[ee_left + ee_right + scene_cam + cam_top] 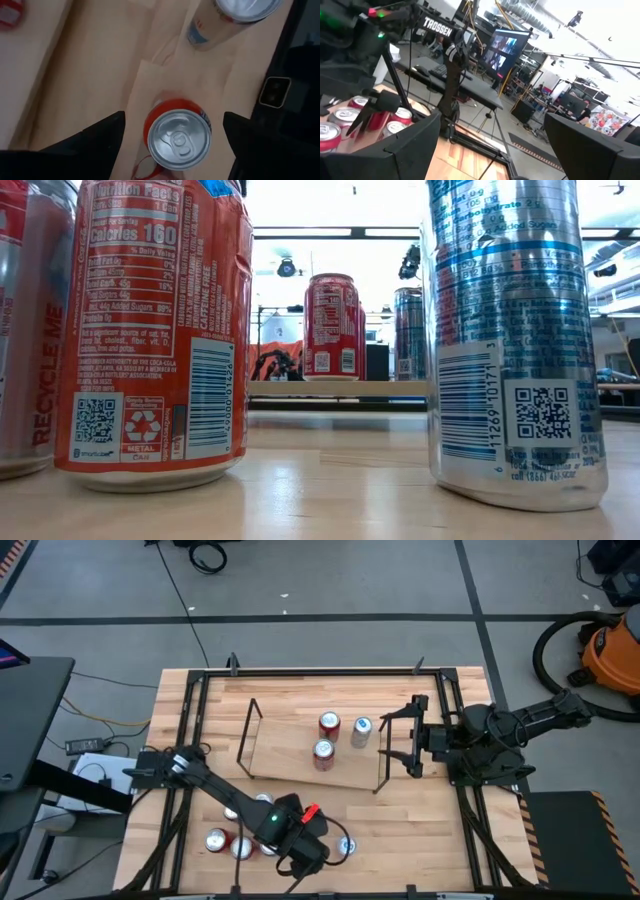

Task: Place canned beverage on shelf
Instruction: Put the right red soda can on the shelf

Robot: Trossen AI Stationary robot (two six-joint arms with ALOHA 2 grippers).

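The shelf [300,762], a small light-wood board with black wire ends, lies mid-table and carries two red cans [329,723] [323,753] and a silver can [361,730], all upright. Several more cans stand by the table's near edge [217,840]. My left gripper [300,858] points down over one of them, a red can with a silver top [177,139]. Its open fingers [102,135] stand on either side of this can, apart from it. My right gripper [400,740] waits open and level at the shelf's right end.
A silver-blue can [235,15] stands close to the red one, next to the black rail [295,75] at the near edge. In the low view a red can [150,330] and a silver-blue can [510,330] loom close, with the shelf [340,388] behind.
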